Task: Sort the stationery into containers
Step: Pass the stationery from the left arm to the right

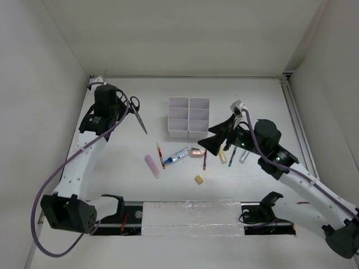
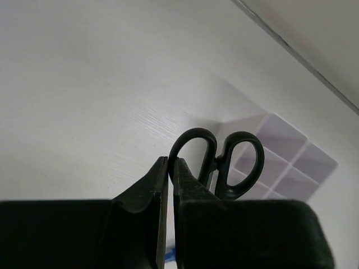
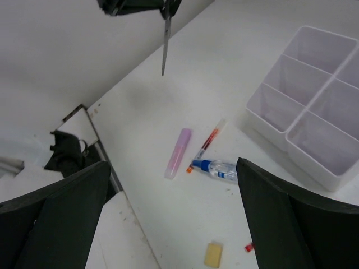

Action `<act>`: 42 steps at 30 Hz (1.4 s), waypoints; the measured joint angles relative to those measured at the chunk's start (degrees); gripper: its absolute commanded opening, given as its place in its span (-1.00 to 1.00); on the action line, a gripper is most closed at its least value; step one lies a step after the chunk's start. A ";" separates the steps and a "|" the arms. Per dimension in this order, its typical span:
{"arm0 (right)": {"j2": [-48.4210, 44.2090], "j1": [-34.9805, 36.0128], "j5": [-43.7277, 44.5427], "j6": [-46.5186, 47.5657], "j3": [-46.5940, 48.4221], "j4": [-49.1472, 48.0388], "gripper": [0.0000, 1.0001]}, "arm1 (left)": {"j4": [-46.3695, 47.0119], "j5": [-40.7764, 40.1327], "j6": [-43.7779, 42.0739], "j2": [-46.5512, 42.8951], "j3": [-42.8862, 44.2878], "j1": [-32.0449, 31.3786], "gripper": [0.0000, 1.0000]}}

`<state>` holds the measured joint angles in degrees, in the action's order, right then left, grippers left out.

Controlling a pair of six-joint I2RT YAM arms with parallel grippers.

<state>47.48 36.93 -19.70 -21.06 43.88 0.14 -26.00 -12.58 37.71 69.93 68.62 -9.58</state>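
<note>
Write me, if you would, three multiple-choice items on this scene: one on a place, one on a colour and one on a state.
1. In the top view, where does the pink highlighter lie from the blue-white tube? A) left of it B) right of it C) across it
2. What colour is the small eraser? A) yellow B) green C) blue
3. How is the left gripper? A) open B) shut on the black-handled scissors C) out of view
Key: 1 A, the tube lies to its right; 2 A, it shows yellow in two views; 3 B, fingers closed, blade hanging below.
</note>
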 measured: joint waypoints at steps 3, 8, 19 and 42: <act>6.69 -0.52 -8.55 0.81 1.95 -4.44 1.00 | 0.63 8.11 -5.25 -4.31 0.00 0.00 -1.00; 18.40 0.48 -14.34 -0.02 6.58 -11.30 0.98 | 1.55 19.74 -11.47 -8.22 -0.31 -0.04 -1.00; 39.89 7.67 -13.42 -3.17 23.23 -18.69 0.83 | 3.52 28.00 -15.80 -13.77 -8.04 -0.04 -1.00; 55.23 13.60 -3.37 -6.80 38.25 -16.02 -0.85 | 5.20 31.41 -16.31 -15.80 -9.07 -0.04 -1.00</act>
<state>102.72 50.52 -23.07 -27.86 82.13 -15.88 -20.80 18.83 21.41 54.13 59.55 -9.63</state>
